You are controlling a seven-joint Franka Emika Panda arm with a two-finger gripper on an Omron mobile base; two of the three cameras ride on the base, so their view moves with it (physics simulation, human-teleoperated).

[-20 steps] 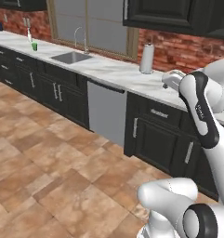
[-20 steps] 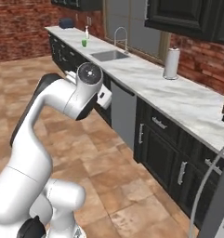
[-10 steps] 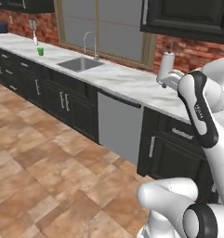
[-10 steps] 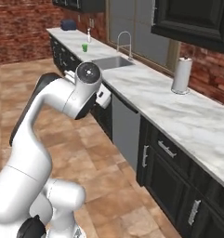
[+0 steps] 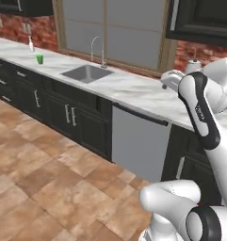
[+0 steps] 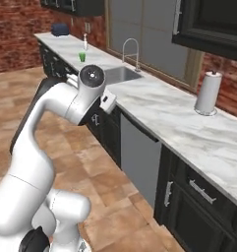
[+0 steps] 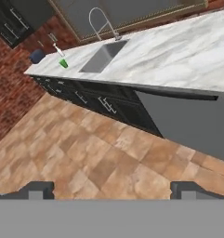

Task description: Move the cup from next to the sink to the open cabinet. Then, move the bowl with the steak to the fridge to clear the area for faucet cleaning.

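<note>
- Tool point(image 7: 111, 188) in the hand view: two dark finger tips stand wide apart at the bottom with nothing between them, so it is released and empty, pointing down over the tiled floor point(image 7: 99, 158) toward the counter point(image 7: 178, 51)
- Same view: the green cup point(image 7: 63, 63) stands on the counter well to one side of the sink point(image 7: 102, 56), with a slim white bottle point(image 7: 57, 49) just beside it and a dark blue object point(image 7: 37, 56) further along; the faucet point(image 7: 103, 23) arches over the back rim of the sink; a plain grey dishwasher front point(image 7: 187, 118) sits under the counter between black lower cabinets point(image 7: 99, 104)
- Left base view: the arm point(image 5: 202, 117) rises at the right, its wrist held above the counter point(image 5: 133, 89) edge; I cannot tell the tool's state from here
- Left base view: the cup point(image 5: 39, 59) is far off on the left stretch of counter, near the white bottle point(image 5: 31, 44) and apart from the sink point(image 5: 86, 73) and faucet point(image 5: 98, 49); a paper towel roll point(image 5: 194, 66) peeks out behind the arm
- Right base view: the arm point(image 6: 66, 106) bends in the foreground, well short of the cup point(image 6: 82, 57), which stands on the counter point(image 6: 179, 123) to the far side of the sink point(image 6: 121, 75); the faucet point(image 6: 132, 51) is behind the basin, the paper towel roll point(image 6: 208, 93) upright toward the right, and a dark upper cabinet point(image 6: 213, 24) hangs above it
</note>
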